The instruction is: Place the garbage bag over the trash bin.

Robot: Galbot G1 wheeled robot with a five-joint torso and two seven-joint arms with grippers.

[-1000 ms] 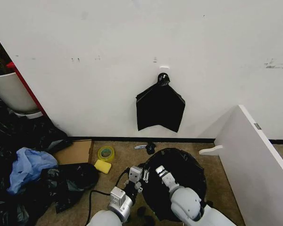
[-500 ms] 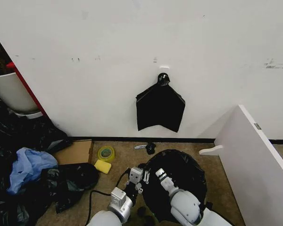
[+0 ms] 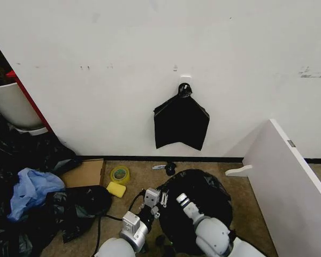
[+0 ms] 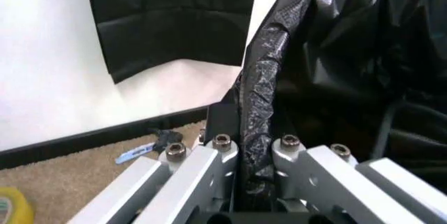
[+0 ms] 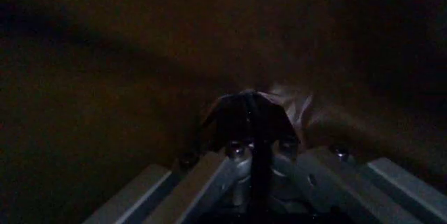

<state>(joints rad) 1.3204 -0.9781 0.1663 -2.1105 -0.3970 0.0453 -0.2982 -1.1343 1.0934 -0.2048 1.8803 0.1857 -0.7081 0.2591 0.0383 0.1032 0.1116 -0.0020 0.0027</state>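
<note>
garbage bag (image 3: 200,206): black, glossy, crinkled, standing open below the wall | my left gripper (image 4: 253,153): pinching a bunched fold at its left edge | my right gripper (image 5: 253,122): pressed together inside the bag's dark mouth.

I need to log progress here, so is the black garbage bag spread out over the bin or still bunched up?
Spread: the garbage bag forms a wide round open mouth. The left claw pinches a crinkled fold at its edge. No bin surface is visible.
</note>
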